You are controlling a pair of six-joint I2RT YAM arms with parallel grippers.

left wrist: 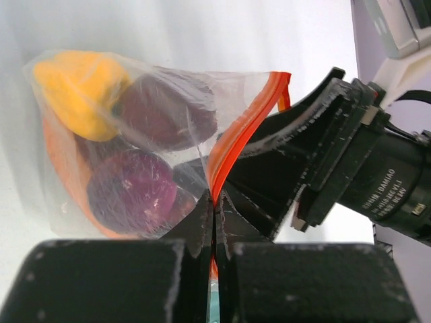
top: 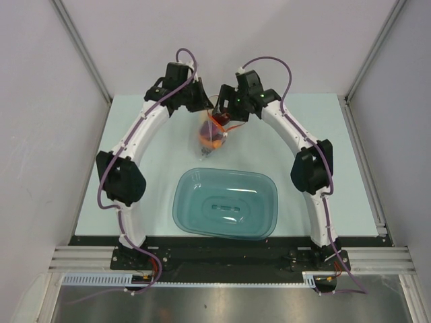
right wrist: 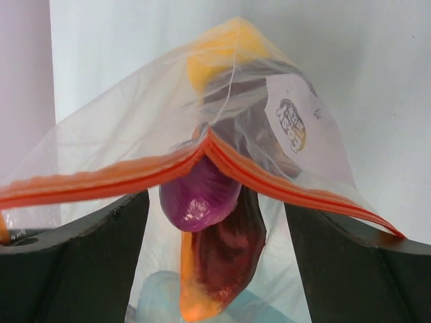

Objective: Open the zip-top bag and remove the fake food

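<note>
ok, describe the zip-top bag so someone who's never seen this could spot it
On the pale table, look past the teal tub near the front edge to the far middle, where the left tool and right tool meet. The zip-top bag is there, its mouth pinched by the left tool. It alone is clear crinkly plastic, with an orange-red zip strip and colourful toy food inside.

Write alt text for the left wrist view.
A clear zip-top bag is pinched by its orange-red zip strip in the left gripper, whose jaws are shut on it. Inside show a yellow pepper, a dark red apple and a purple onion. The right gripper sits at the bag's mouth on the right, jaws apart.
</note>
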